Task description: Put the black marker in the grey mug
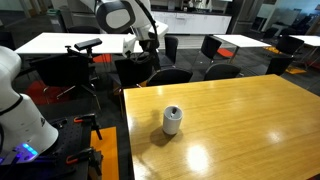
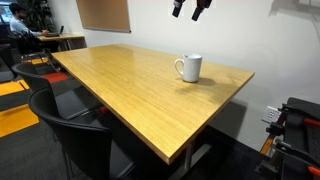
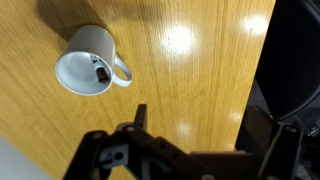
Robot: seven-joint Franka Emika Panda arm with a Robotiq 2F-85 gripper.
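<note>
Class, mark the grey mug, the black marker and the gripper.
grey mug [image 2: 190, 69]: an exterior view, outer side wall.
black marker [image 3: 101, 72]: wrist view, end showing inside the mug.
gripper [image 2: 189, 11]: an exterior view, midway between fingertips.

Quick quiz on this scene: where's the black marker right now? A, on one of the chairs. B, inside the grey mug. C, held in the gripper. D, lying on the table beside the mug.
B: the wrist view looks down into the grey mug and shows the black marker lying inside it, while the gripper hangs open and empty above.
</note>
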